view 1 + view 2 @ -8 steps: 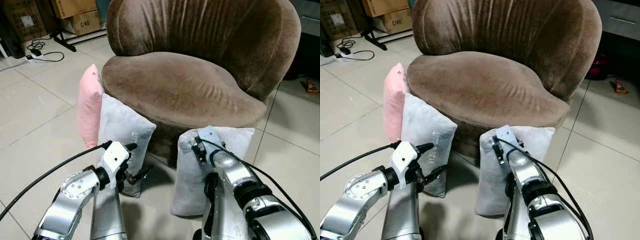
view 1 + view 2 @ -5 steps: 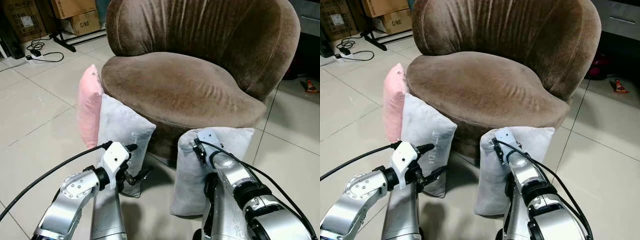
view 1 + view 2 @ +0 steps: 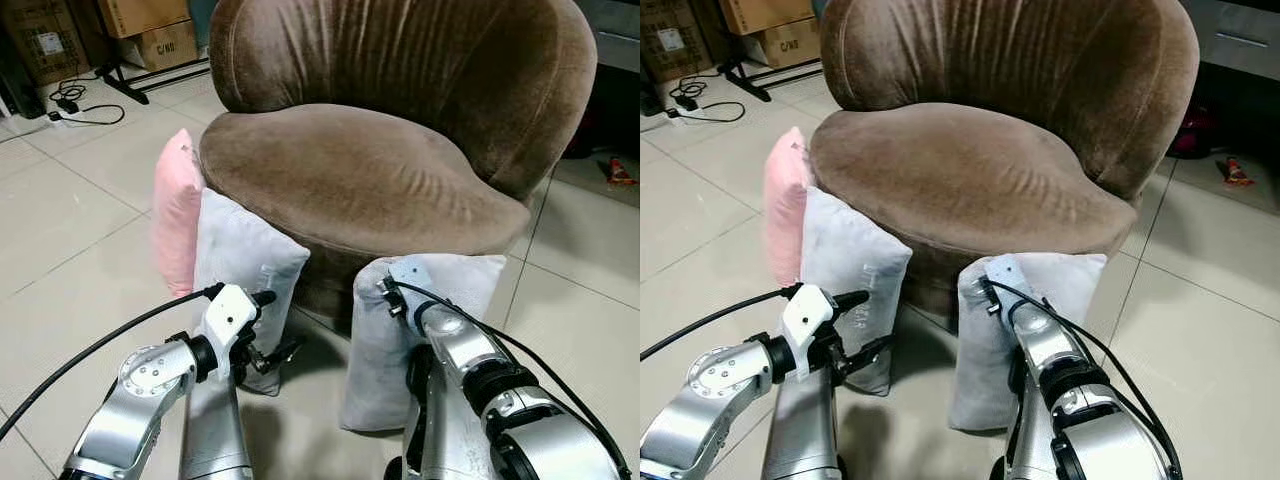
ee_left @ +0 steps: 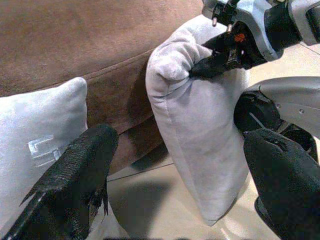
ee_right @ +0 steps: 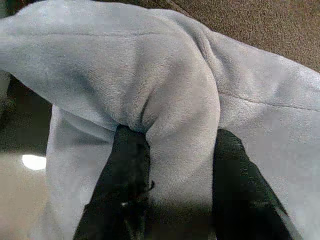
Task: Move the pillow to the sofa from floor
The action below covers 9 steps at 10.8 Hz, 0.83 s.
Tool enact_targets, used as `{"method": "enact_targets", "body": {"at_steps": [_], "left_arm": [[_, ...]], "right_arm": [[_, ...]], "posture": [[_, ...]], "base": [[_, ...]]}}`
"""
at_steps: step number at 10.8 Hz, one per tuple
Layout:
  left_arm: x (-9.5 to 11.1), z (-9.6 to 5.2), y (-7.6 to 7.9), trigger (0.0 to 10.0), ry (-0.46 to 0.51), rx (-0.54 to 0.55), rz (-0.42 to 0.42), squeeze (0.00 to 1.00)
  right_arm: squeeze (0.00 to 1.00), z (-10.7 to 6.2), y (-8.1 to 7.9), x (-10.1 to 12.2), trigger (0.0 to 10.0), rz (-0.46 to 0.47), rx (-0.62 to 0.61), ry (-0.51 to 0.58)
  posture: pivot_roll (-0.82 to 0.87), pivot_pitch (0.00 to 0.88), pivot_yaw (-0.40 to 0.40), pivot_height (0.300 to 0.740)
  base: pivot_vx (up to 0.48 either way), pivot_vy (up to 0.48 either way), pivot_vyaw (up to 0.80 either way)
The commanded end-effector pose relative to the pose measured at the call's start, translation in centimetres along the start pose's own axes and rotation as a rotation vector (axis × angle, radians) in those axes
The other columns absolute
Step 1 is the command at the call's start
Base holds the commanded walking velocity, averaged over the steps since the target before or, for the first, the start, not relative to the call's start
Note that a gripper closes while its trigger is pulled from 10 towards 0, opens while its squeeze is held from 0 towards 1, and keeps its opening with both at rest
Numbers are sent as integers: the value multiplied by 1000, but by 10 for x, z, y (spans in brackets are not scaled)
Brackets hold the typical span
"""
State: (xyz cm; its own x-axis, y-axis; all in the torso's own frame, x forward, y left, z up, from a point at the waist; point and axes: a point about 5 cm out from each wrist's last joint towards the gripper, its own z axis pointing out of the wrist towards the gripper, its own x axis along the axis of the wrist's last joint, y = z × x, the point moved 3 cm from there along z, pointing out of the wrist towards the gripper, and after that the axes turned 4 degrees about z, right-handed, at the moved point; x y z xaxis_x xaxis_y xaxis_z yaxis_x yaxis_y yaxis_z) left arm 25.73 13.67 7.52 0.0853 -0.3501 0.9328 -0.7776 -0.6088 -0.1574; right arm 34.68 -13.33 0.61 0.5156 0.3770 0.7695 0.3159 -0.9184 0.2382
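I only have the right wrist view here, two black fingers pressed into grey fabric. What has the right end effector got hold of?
Observer: The right end effector pinches the top corner of the grey pillow, which stands on the floor against the brown sofa.
Operator: Where is the left one?
Observer: The left end effector is open, beside a second grey pillow.
Operator: Any other pillows?
Observer: A pink pillow leans behind that second one.

Two grey pillows [image 3: 245, 262] [image 3: 395, 345], one pink pillow [image 3: 176, 210], one sofa [image 3: 390, 150].
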Motion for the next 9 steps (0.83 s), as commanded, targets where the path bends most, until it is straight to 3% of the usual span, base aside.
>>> {"method": "enact_targets", "body": {"at_steps": [1, 5, 6, 9], "left_arm": [[1, 1, 1, 10000, -1, 4, -4, 0], [1, -2, 0, 10000, 24, 98, -19, 0], [1, -5, -3, 10000, 25, 136, -19, 0], [0, -9, -5, 10000, 26, 186, -20, 0]], "right_arm": [[0, 0, -1, -7, 0, 7, 10, -21], [0, -3, -11, -3, 0, 54, 87, 67], [0, -6, -22, -1, 0, 59, 167, 122], [0, -21, -31, 5, 0, -39, 283, 285]], "posture": [[82, 0, -34, 405], [96, 0, -47, 405], [94, 0, -44, 405], [80, 0, -42, 405]], "base": [[0, 0, 0], [0, 0, 0], [0, 0, 0], [0, 0, 0]]}}
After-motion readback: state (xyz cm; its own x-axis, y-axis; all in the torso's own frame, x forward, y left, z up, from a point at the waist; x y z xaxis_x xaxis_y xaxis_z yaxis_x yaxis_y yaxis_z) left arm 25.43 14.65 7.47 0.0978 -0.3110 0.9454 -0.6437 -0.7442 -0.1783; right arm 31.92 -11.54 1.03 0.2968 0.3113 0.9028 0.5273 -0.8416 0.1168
